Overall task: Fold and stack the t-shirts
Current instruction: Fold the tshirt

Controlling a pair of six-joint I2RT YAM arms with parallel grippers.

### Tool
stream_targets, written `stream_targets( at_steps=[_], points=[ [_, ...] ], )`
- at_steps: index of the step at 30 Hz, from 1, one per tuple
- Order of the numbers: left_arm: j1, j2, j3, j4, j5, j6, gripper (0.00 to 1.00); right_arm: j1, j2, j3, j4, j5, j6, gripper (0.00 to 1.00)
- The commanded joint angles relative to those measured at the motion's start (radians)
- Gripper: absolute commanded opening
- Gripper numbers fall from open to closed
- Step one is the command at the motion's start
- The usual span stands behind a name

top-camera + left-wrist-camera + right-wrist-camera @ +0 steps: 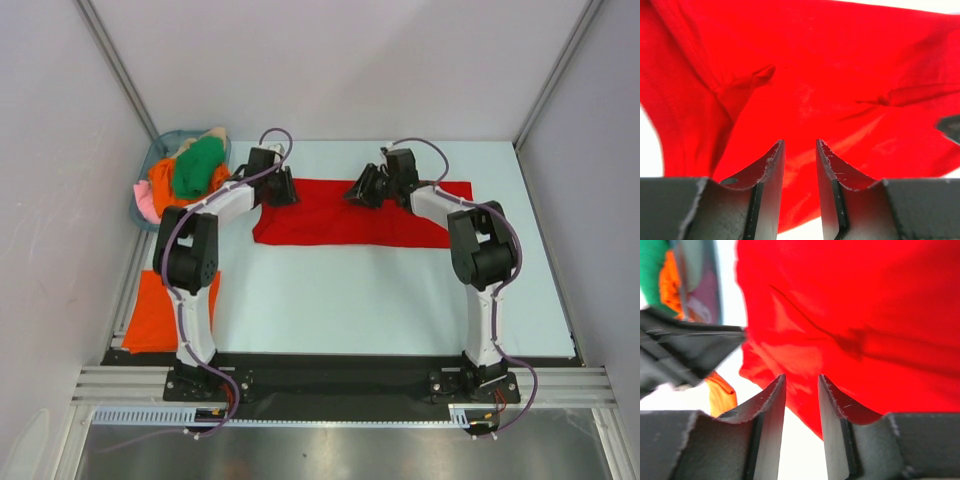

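Bright red soft cloth t-shirt lies spread on the pale tabletop, just ahead of the left jaws and right jaws; we read both as narrowly parted, empty, poised for folding.

left arm extended | left tool narrowly parted | right arm extended | right tool narrowly parted

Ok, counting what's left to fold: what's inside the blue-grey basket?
A green shirt lies on an orange shirt, pink cloth at the basket's near rim, beige cloth at the back. Whatever lies beneath is covered.
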Motion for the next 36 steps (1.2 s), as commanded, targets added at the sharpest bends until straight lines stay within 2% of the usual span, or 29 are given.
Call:
stream_targets(
  at_steps=[1, 5, 10, 12, 14, 16, 17, 18, 20, 21, 24, 28, 32, 36],
  points=[
    [0.006, 0.073, 0.04, 0.037, -0.037, -0.046, 0.36, 0.029, 0.046, 0.103, -0.045, -0.054, -0.046, 0.37],
    [0.008, 0.128, 0.098, -0.032, -0.095, -0.023, 0.36, 0.041, 0.161, 0.177, 0.03, -0.103, 0.016, 0.36],
    [0.008, 0.076, 0.104, -0.047, -0.175, 0.035, 0.4, 0.04, 0.218, 0.174, 0.049, -0.106, 0.025, 0.37],
    [0.011, 0.064, 0.133, -0.101, -0.219, 0.052, 0.42, 0.03, 0.226, 0.163, 0.049, -0.112, 0.019, 0.38],
    [0.009, -0.013, 0.124, -0.124, -0.243, 0.053, 0.45, 0.023, 0.211, 0.163, 0.022, -0.109, -0.009, 0.38],
    [0.003, -0.09, 0.066, -0.112, -0.272, 0.043, 0.53, 0.006, 0.183, 0.166, -0.006, -0.094, -0.059, 0.4],
    [-0.006, -0.134, 0.045, -0.109, -0.286, 0.038, 0.54, -0.003, 0.162, 0.169, -0.067, -0.085, -0.082, 0.41],
    [-0.011, -0.209, -0.007, -0.106, -0.307, 0.029, 0.58, -0.009, 0.119, 0.168, -0.09, -0.074, -0.099, 0.47],
    [-0.017, -0.294, -0.087, -0.081, -0.313, -0.045, 0.59, -0.034, 0.06, 0.159, -0.168, -0.034, -0.148, 0.57],
    [-0.018, -0.376, -0.185, -0.064, -0.328, -0.101, 0.59, -0.045, 0.002, 0.153, -0.199, 0.002, -0.162, 0.67],
    [-0.041, -0.514, -0.383, -0.001, -0.422, -0.213, 0.6, -0.088, -0.12, 0.084, -0.282, 0.041, -0.198, 0.75],
    [-0.119, -0.594, -0.544, 0.01, -0.549, -0.385, 0.64, -0.193, -0.298, -0.132, -0.281, 0.075, -0.175, 0.8],
    [-0.149, -0.596, -0.662, 0.059, -0.539, -0.573, 0.65, -0.351, -0.46, -0.373, -0.256, 0.113, -0.159, 0.8],
    [-0.146, -0.538, -0.673, 0.083, -0.549, -0.634, 0.67, -0.474, -0.559, -0.505, -0.237, 0.121, -0.118, 0.79]
  ],
)
